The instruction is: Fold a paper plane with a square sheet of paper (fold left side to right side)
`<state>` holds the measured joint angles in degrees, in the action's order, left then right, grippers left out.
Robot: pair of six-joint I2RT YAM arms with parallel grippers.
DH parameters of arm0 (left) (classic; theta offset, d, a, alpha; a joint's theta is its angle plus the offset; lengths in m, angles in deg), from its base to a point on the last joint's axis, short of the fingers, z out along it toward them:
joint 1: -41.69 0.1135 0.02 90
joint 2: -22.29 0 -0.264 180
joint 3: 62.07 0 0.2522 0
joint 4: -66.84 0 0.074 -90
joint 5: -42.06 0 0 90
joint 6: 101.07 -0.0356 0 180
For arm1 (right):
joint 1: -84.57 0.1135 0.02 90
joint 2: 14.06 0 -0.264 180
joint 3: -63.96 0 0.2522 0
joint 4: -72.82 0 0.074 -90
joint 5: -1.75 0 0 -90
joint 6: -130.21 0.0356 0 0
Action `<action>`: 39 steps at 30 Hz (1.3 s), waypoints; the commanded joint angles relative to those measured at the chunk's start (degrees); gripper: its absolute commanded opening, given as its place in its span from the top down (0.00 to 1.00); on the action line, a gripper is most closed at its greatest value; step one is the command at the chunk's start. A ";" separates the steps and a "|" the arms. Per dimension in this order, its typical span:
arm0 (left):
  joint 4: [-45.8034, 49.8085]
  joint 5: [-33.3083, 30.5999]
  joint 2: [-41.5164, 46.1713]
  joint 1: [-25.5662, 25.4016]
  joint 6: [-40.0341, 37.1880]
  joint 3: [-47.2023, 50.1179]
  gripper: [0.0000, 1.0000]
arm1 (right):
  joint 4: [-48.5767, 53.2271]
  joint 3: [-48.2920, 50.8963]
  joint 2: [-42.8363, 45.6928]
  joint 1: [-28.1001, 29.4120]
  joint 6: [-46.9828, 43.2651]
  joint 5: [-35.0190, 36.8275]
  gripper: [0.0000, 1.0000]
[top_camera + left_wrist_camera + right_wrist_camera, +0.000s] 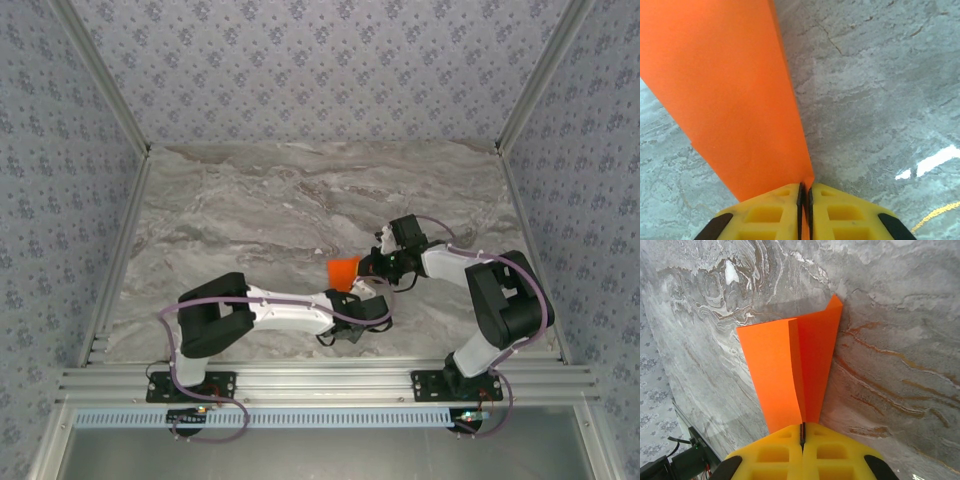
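Observation:
The orange sheet of paper [343,271] is held up over the marble table, between the two arms. It is folded along a crease, with two flaps spreading away from the fold [790,371]. My left gripper [805,190] is shut on one corner of it, and orange paper shows between the black pads. From the other side, my right gripper [801,429] is shut on the creased edge, its yellow fingers [775,452] pressed together. In the top view, the left gripper [357,290] meets the paper from below and the right gripper [373,264] from the right. In the left wrist view, the paper [730,100] rises as a broad flat face.
The grey marble table [250,210] stretches away to both sides and back. Patterned walls [300,60] close it in on three sides. An aluminium rail [330,385] with both arm bases runs along the near edge.

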<state>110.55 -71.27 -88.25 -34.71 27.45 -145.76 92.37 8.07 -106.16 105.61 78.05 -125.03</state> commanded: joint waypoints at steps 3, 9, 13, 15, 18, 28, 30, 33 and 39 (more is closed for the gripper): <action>-1.30 2.88 3.88 1.67 0.41 2.56 0.89 | 2.91 -2.16 2.89 -0.07 -3.50 2.01 0.80; -5.13 7.05 6.67 3.78 -0.29 4.61 0.90 | 5.93 -1.69 11.86 -2.34 -6.38 5.01 0.56; -9.35 10.70 8.98 5.42 -0.05 7.04 0.90 | 7.31 1.11 18.85 -5.61 -8.58 5.97 0.38; -12.59 12.99 10.64 6.58 0.47 9.16 0.90 | 7.77 3.16 21.74 -7.25 -9.30 6.18 0.32; -19.92 17.51 13.82 8.72 1.52 14.05 0.89 | 7.29 6.42 24.68 -8.90 -10.19 5.01 0.28; -50.39 32.96 19.13 16.21 9.36 31.42 0.90 | -1.70 14.54 24.54 -4.74 -8.20 3.10 0.27; -54.11 34.76 19.12 17.29 10.26 33.13 0.91 | -3.32 15.00 23.68 -3.58 -7.89 2.64 0.25; -59.50 36.69 18.72 18.62 11.83 35.81 0.92 | -8.04 16.37 21.87 -2.13 -6.12 1.58 0.26; -70.95 40.29 16.64 20.58 16.47 40.00 0.93 | -15.40 16.71 17.42 1.99 -3.08 2.15 0.29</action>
<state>49.53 -34.46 -70.81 -14.86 40.91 -106.98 82.84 24.51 -87.27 106.14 72.52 -122.14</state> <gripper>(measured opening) 0.073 0.715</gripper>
